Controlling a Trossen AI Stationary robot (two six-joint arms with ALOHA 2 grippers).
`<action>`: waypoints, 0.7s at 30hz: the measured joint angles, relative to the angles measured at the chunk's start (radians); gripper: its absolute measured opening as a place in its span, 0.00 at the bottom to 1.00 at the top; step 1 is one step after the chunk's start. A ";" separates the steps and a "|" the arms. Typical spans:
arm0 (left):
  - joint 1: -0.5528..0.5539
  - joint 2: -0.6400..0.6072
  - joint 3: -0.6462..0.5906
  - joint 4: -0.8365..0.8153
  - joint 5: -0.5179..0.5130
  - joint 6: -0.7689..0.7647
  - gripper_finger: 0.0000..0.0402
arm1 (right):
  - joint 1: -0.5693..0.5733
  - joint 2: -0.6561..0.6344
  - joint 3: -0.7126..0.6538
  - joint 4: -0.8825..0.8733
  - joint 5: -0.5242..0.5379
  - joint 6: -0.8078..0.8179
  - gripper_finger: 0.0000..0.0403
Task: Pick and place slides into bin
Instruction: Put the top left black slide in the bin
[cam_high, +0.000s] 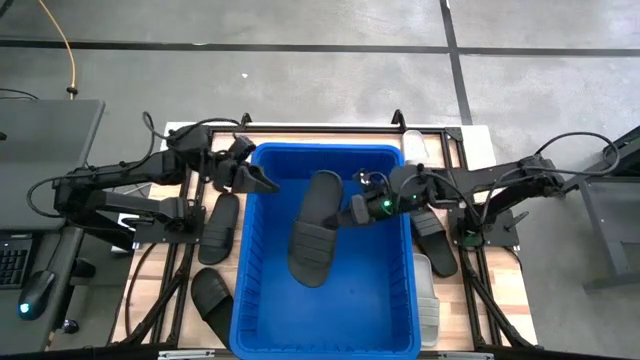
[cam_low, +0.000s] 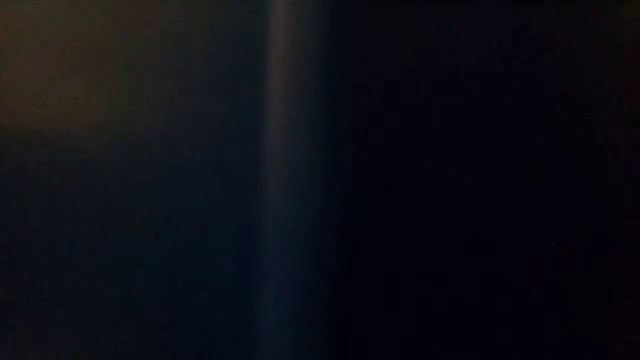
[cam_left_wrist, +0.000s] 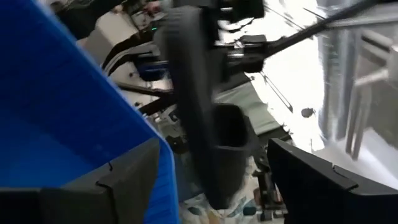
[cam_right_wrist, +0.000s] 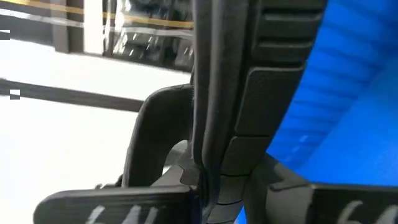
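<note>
A: Slides first, or the bin?

B: Bin (cam_high: 262, 300), since it's the biggest thing: a deep bright blue tub with ribbed walls filling the centre of the overhead frame, on the wooden worktop (cam_high: 500, 290).

A: How far along is the job?

B: Midway, I'd judge. One black slide (cam_high: 315, 228) shows over the middle of the bin, long and matte with a broad ribbed strap. The right gripper (cam_high: 358, 210) has it pinched by the edge at centre right; in the right wrist view the jaws are closed tight on its sole. I can't tell whether any slide lies on the bin floor beneath it.

A: And what's left?

B: Several. Left of the bin lie two black slides, one (cam_high: 221, 226) at middle left and one (cam_high: 211, 295) toward the lower left. Right of the bin there's another black one (cam_high: 436, 242), a pale one (cam_high: 426, 300) along the lower right wall, and something pale (cam_high: 414, 145) near the bin's upper right corner, too small to be sure of.

A: The left arm?

B: The left gripper (cam_high: 258, 180) hangs at the bin's upper left corner, jaws spread apart and holding nothing; its wrist view looks past the blue wall at the carried slide.

A: The table-level camera?

B: Dark, nothing to read.
</note>
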 joint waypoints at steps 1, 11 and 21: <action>0.000 0.006 0.000 0.004 0.000 0.000 0.74 | -0.006 0.000 0.000 0.000 -0.020 0.000 0.09; 0.000 0.079 0.001 0.038 0.004 -0.032 0.77 | -0.045 0.066 0.000 0.073 -0.194 0.072 0.09; 0.000 0.103 0.000 0.073 0.026 -0.032 0.72 | -0.056 0.172 0.000 0.227 -0.289 0.098 0.09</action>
